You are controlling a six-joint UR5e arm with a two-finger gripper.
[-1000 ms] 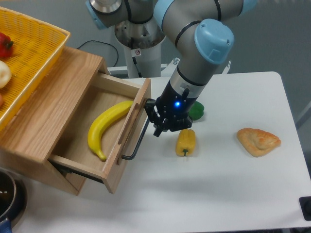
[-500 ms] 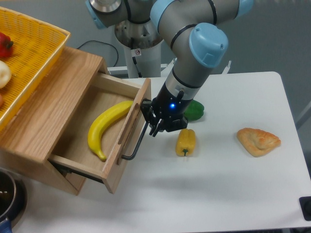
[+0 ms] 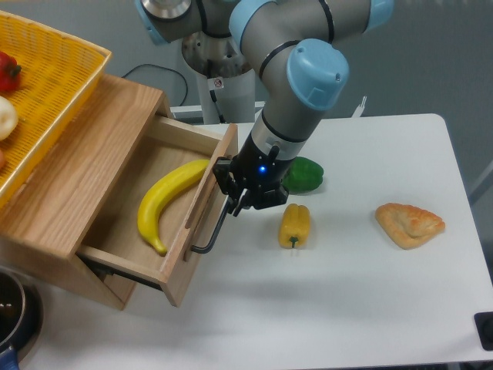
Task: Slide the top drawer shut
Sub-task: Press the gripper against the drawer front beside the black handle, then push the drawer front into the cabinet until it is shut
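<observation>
Fixed camera view, from above and in front of the table. I cannot see the gripper's [image 3: 233, 202] fingertips clearly: they are dark, bunched against the dark handle [image 3: 212, 229], and partly covered by the wrist housing with its blue light. Whether the jaws are apart or together I cannot tell, and I cannot confirm that they clasp anything. The cabinet [image 3: 85, 166] is cut off at the left edge of the frame, as is the yellow woven basket [image 3: 54, 85] on its top at upper left, whose contents show only as slivers. A dark round vessel [image 3: 14, 308] at lower left is mostly out of frame.

The top drawer [image 3: 181, 223] stands pulled out of the cabinet at centre left. Its front panel runs diagonally from upper right to lower left, facing the right of the frame, and the thin black bar handle lies along that same long axis. A banana [image 3: 166, 202] lies inside the drawer, roughly parallel to the front panel.

I see the gripper at the upper end of the front panel, touching or just beside the handle's upper end. On the white table [image 3: 362, 308] to its right lie a green pepper [image 3: 304, 174], a yellow pepper [image 3: 294, 224] and, well apart at right, a pastry [image 3: 409, 223].
</observation>
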